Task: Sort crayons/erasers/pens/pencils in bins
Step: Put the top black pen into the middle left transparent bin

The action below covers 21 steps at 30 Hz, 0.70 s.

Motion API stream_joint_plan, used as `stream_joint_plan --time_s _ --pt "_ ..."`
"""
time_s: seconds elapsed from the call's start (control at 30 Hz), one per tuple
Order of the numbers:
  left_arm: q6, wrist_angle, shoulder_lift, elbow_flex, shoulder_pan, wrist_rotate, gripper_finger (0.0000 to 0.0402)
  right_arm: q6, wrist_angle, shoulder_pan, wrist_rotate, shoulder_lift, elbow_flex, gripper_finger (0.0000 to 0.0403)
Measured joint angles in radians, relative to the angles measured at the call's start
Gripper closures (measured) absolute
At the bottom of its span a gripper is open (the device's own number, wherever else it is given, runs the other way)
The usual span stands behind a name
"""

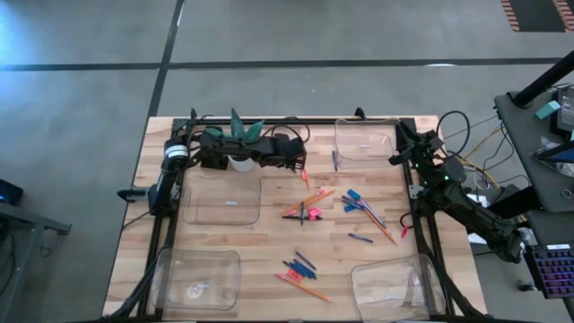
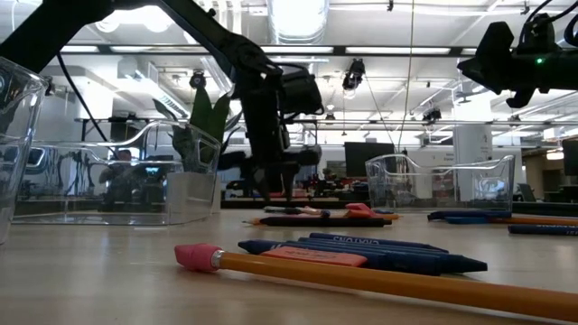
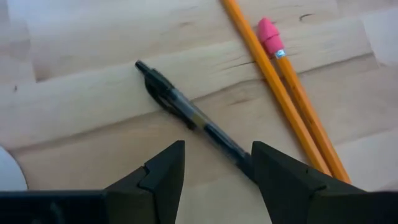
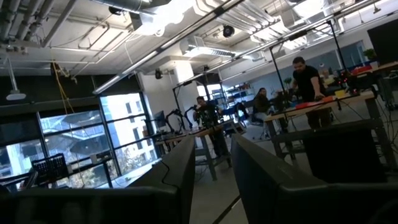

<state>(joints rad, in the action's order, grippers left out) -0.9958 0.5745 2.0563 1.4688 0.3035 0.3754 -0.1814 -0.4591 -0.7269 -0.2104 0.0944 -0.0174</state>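
High view shows four clear bins [image 1: 222, 199] set toward the table's corners, leaving the middle free for the mixed scatter of pencils [image 1: 312, 198], blue sticks and a few small erasers [image 1: 355, 195] — all of it lying loose on the wood, none visibly sorted yet, though one near bin holds something small I cannot make out. The left gripper [image 1: 300, 164] reaches out past the plant [image 1: 240, 131] at the far edge, poised over the far end of the scatter, which suits picking from the nearest stray items first.

Left wrist view puts that gripper [image 3: 217, 180] low over a black pen [image 3: 189, 115]. Its fingers stand apart with a clear gap, and the pen's near end runs in beside one fingertip — close to it, perhaps touching, but not clamped between the two. Two pencils lie side by side just beyond the pen. By my reading it is lining up on the pen and holds nothing.

The right gripper [image 1: 399, 158] waits raised by the far right bin [image 1: 366, 139], its fingers a narrow gap apart, holding nothing.
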Motion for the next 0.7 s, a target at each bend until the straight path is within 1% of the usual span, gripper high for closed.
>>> stream_joint_plan --time_s 0.13,0.3,0.47,0.6,0.7 --pt "-0.022 -0.007 0.000 -0.006 0.000 0.004 0.0228 0.000 0.000 0.000 0.000 0.000 0.000 0.0307" --pt "-0.039 -0.043 0.001 -0.017 0.000 0.033 0.0228 0.000 0.000 0.000 0.000 0.000 0.000 0.0307" --pt "-0.046 -0.047 0.030 -0.018 -0.001 0.038 0.0228 0.000 0.000 0.000 0.000 0.000 0.000 0.0307" --pt "-0.042 -0.061 0.052 -0.009 -0.001 0.045 0.0228 0.000 0.001 0.000 0.000 0.000 0.000 0.0307" --pt "-0.005 -0.066 0.054 -0.009 -0.001 0.047 0.0228 -0.001 0.003 0.000 0.000 0.000 0.000 0.0307"
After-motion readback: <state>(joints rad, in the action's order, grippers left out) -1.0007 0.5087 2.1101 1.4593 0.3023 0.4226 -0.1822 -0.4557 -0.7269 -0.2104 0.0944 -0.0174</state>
